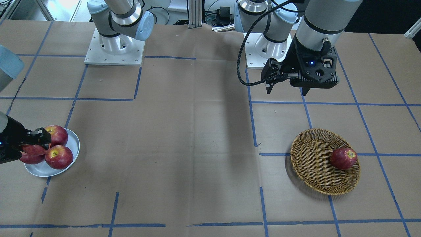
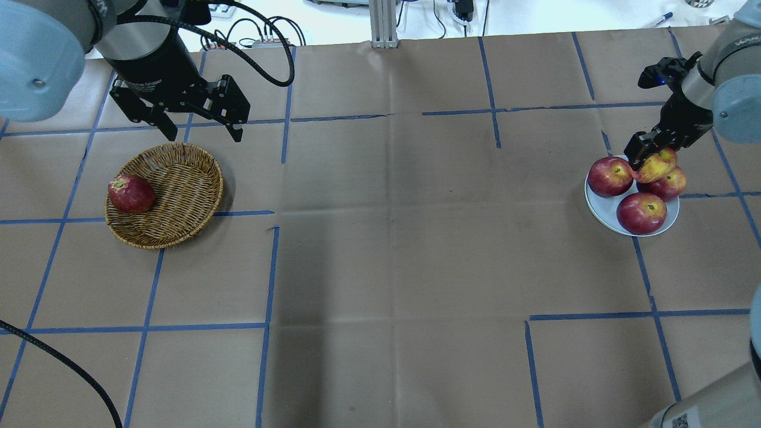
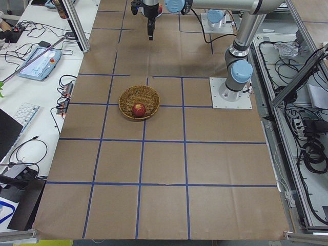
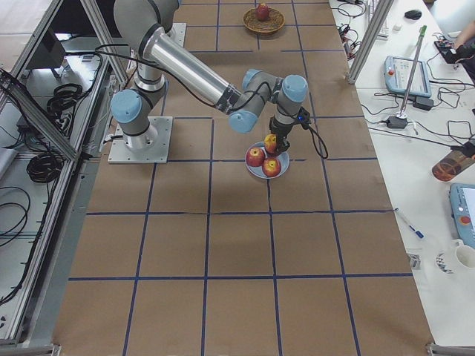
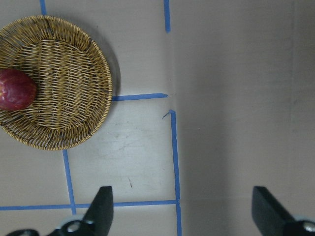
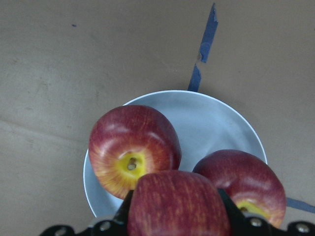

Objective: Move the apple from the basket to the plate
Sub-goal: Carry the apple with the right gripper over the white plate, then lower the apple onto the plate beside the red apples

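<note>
My right gripper (image 2: 649,161) is shut on the paler pinkish-red, yellow-streaked apple (image 2: 656,168) and holds it just above the white plate (image 2: 597,205). The right wrist view shows this apple (image 6: 177,204) between the fingers, over the plate (image 6: 211,118). Three darker red apples lie on the plate (image 1: 74,144). The wicker basket (image 2: 184,178) sits on the robot's left with one dark red apple (image 2: 131,193) in it. My left gripper (image 2: 196,128) is open and empty, above the table behind the basket (image 5: 69,73).
The table is brown paper with a blue tape grid. The arm bases (image 1: 114,46) stand at the robot's edge. The plate's apples (image 6: 130,147) crowd the space under the held apple.
</note>
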Robot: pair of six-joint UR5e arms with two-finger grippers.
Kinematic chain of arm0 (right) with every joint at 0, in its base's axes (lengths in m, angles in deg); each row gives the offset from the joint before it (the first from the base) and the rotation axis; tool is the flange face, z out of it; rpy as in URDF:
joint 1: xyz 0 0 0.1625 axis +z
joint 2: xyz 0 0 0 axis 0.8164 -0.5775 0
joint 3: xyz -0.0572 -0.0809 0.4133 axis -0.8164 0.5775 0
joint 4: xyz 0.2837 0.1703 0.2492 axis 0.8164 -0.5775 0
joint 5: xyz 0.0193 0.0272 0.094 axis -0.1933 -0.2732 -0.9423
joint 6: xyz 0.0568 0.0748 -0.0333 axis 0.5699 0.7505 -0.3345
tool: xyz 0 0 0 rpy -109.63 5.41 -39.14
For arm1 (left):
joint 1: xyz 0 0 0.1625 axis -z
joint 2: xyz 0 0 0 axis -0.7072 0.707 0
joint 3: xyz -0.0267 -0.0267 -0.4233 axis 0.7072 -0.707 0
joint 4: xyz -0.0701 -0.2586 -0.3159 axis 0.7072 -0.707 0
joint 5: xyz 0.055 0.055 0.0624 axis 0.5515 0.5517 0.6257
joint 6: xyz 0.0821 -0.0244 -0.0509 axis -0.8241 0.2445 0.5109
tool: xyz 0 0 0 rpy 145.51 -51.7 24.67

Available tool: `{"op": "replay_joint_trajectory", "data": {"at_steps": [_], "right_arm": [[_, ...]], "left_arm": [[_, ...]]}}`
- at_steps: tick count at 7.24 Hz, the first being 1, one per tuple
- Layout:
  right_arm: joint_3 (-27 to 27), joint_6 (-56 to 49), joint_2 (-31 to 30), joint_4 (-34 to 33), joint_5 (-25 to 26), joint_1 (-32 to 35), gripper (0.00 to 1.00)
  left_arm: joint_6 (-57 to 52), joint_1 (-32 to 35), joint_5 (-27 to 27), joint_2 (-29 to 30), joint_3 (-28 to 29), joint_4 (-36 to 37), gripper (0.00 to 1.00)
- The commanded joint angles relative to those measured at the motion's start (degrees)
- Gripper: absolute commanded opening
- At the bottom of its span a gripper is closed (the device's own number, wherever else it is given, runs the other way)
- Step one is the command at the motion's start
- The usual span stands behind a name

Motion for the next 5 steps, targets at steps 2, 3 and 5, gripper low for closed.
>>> {"op": "replay_joint_trajectory", "data": {"at_steps": [2,3,5], "right_arm": [[-0.1,0.0,0.7,0.4,1.7,-0.4,0.43],[-0.1,0.1,0.8,1.0,2.9,-0.4,0.43],[-1.7,0.0,0.6,0.8,3.3,-0.4,0.43]], "left_arm": [[0.0,0.0,-0.1,0.1,0.0,0.0,0.99],[0.0,0.0,-0.1,0.1,0.0,0.0,0.99],[0.0,0.0,-0.1,0.1,0.0,0.0,0.99]]}}
